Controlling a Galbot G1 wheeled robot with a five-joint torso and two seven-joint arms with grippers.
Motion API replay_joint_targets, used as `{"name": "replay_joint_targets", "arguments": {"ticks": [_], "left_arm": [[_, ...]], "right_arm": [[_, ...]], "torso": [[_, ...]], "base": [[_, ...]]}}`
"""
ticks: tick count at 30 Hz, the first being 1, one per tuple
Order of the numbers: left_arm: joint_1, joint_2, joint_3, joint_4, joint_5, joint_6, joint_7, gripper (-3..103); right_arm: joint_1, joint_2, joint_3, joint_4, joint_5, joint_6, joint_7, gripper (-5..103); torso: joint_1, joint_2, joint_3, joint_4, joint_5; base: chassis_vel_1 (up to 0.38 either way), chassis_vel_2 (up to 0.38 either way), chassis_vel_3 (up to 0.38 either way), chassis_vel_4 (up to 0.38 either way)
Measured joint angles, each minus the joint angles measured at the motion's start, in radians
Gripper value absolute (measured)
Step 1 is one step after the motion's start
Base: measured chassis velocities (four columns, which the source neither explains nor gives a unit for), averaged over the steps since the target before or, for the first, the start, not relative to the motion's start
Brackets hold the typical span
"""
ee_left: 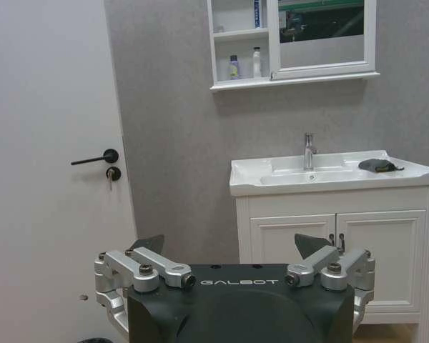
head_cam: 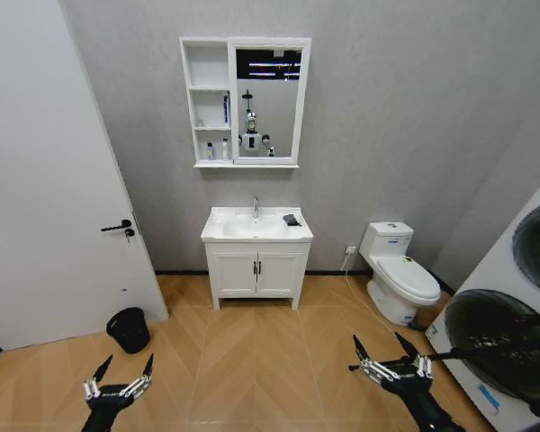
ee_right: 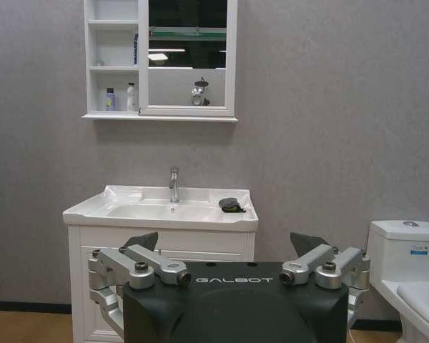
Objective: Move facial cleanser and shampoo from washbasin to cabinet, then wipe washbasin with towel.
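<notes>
Ahead of both sets of fingers: washbasin [head_cam: 256,227], well apart from them, because the robot stands back on the floor.
Left gripper [head_cam: 119,378]: low at the robot's left side, fingers spread, holding nothing; parked.
Right gripper [head_cam: 391,358]: low at the robot's right side, fingers spread, empty.
Towel [head_cam: 292,220]: dark cloth on the washbasin rim, on the right-finger side of the tap [head_cam: 256,206]; within reach for wiping once closer.
Cabinet [head_cam: 208,103]: above the washbasin; two small bottles [ee_left: 244,64] already on its lowest tier, a blue tube [head_cam: 225,109] one tier up.
Task stage: judged, wiping remains.
</notes>
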Motion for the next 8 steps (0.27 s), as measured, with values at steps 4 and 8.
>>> {"name": "replay_joint_targets", "arguments": {"ticks": [4,8], "left_arm": [[0.000,0.000,0.000,0.000,0.000,0.000,0.000,100],[0.000,0.000,0.000,0.000,0.000,0.000,0.000,100]], "right_arm": [[0.000,0.000,0.000,0.000,0.000,0.000,0.000,100],[0.000,0.000,0.000,0.000,0.000,0.000,0.000,100]], "torso": [[0.000,0.000,0.000,0.0000,0.0000],[0.000,0.000,0.000,0.0000,0.0000]], "base": [[0.000,0.000,0.000,0.000],[0.000,0.000,0.000,0.000]]}}
